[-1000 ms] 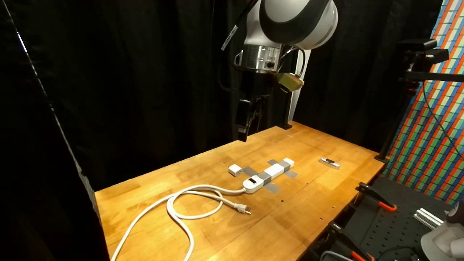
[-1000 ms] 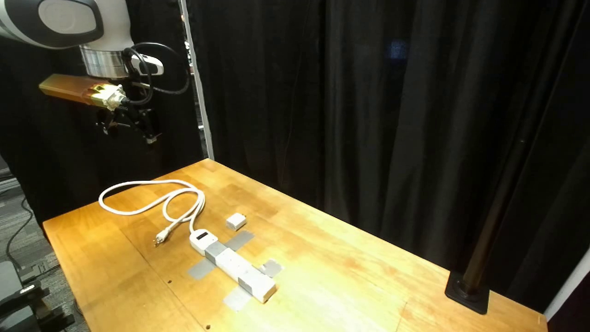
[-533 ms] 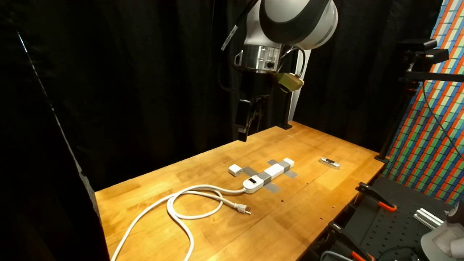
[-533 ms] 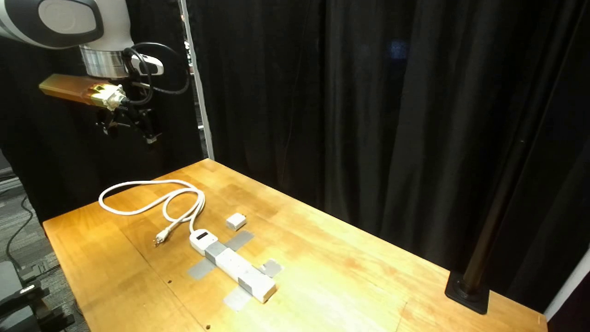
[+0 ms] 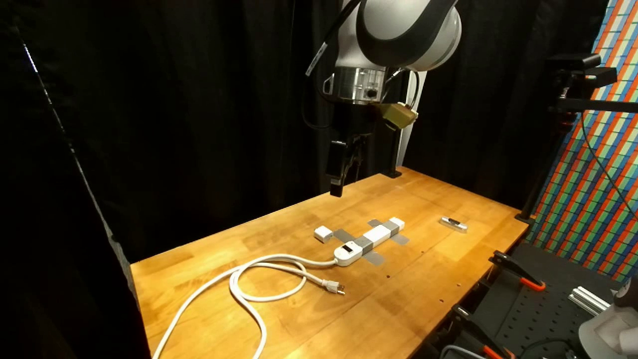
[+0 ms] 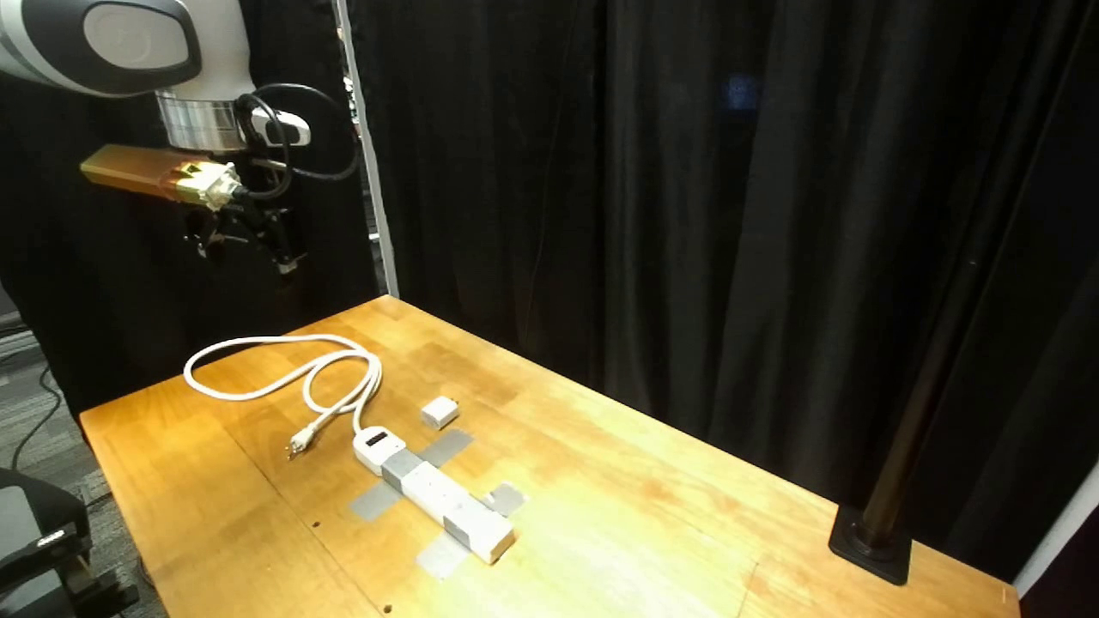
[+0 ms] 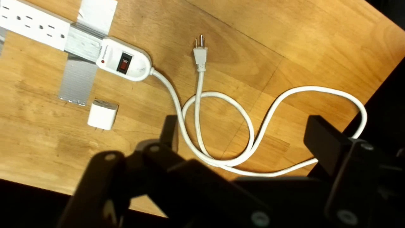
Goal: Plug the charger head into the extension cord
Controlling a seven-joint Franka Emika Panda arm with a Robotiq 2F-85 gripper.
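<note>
Your gripper (image 7: 243, 134) hangs in the air, jaws spread wide. Charger (image 7: 102, 115): smooth white block, soft corners, lying on the grained wood table (image 6: 644, 481), near ribbed grey tape (image 7: 77, 80). Beside it, your strip (image 6: 434, 489): long, white, taped down; round cable (image 7: 226, 162) looping over itself.

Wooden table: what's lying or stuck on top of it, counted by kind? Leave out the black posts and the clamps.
White extension cord: 1
White charger head: 1
Grey tape bands across the extension cord: 2
Small silver-and-dark item, too small to identify: 1
Total: 5
</note>
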